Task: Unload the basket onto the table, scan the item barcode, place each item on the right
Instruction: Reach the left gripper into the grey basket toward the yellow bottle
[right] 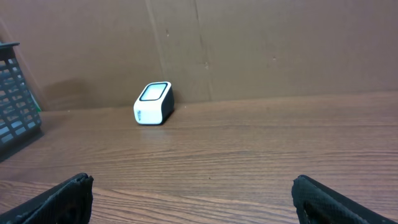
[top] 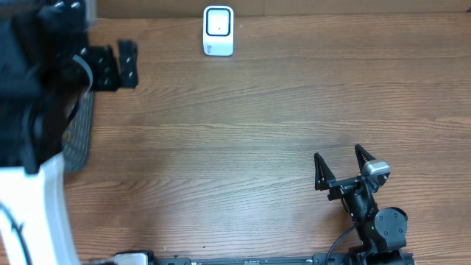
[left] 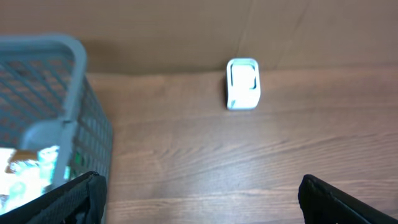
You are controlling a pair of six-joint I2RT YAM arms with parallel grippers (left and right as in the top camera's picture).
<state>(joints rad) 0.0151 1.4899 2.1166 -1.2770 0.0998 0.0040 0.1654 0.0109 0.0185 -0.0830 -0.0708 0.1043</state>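
Looks like you're right at the start here, with nothing picked up yet. Your left fingers point(left: 68, 202) are spread wide with nothing between them, hanging high up beside the right rim of the grey mesh basket point(left: 93, 124) at the left edge of the surface point(top: 243, 125). The right fingers point(top: 321, 173) are spread and empty too, parked low at the near right, well apart from everything. The item you need to scan is down in the basket: from the left wrist view you can make out some white and green packaging point(left: 31, 168) in there, but it's too blurry to say what it is or where the barcode sits. The little white scanner point(top: 218, 31) stands at the far edge against the cardboard wall, with open wood between it and the basket. So I'd say the step in hand is the reach into the basket. Next move, as I read it: drop the left fingers down past the rim without clipping the mesh, pinch one package, lift it clear, then carry it to the scanner window with the barcode side turned toward it.
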